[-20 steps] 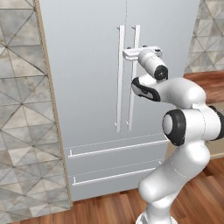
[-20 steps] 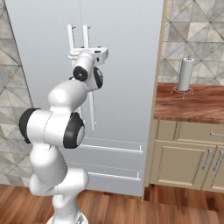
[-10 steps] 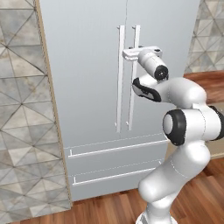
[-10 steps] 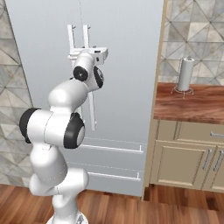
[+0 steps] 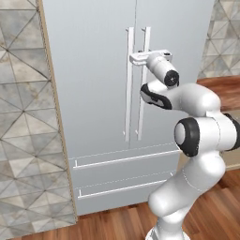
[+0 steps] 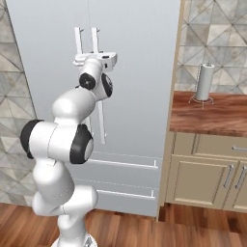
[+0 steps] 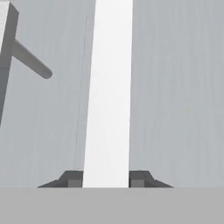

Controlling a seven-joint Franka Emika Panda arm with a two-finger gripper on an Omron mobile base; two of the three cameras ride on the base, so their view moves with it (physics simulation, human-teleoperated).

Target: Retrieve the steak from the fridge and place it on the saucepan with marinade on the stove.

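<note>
Two closed doors of the fridge (image 5: pixel 93 93) are blocking me; my fingers (image 7: pixel 136 178) are clamping its right handle (image 7: pixel 108 96) (paper towel roll (image 6: pixel 204 82) is standing on the countertop (image 6: pixel 212 113)).

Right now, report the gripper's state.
Gripper: shut on the fridge's right door handle, one finger on each side of the bar.

Fridge (image 5: pixel 93 93) doors closed: interior hidden. Its top is cut off by the upper edge of both base views. In the hand view the white handle bar (image 7: pixel 108 87) runs off the top edge; its lower part is cut by the bottom band. Right-side cabinet (image 6: pixel 207 169) is cut off at the frame edge.
</note>
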